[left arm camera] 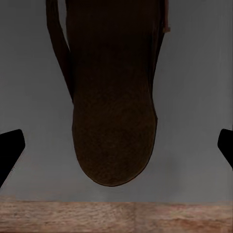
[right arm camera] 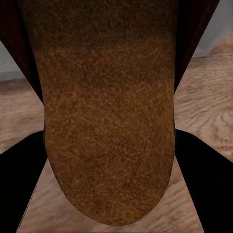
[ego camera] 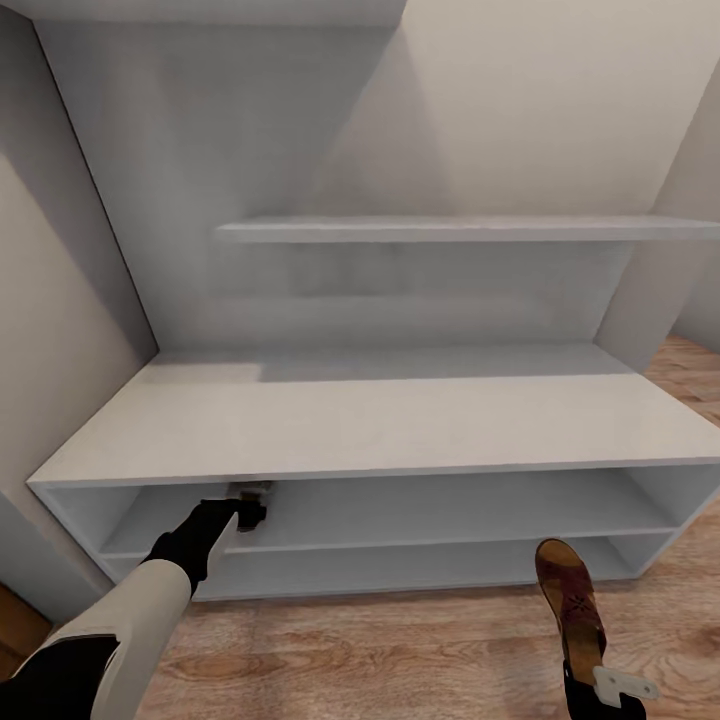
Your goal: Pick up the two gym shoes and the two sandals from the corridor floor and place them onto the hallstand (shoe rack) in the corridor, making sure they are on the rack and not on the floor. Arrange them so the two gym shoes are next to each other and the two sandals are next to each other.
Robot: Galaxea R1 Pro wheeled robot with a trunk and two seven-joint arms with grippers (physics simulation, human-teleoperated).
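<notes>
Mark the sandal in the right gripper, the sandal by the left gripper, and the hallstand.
Right sandal [ego camera: 568,590], head view: strap area.
Left sandal [left arm camera: 114,121], left wrist view: sole.
Hallstand [ego camera: 400,420], head view: bare bench top.

You had harsh, uneven light on the hallstand [ego camera: 400,420], its top glaring pale and its shelf bays falling into grey shade. Your left wrist view went dim, the sandal [left arm camera: 114,111] nearly black; lines splayed at the head view's edges.
</notes>
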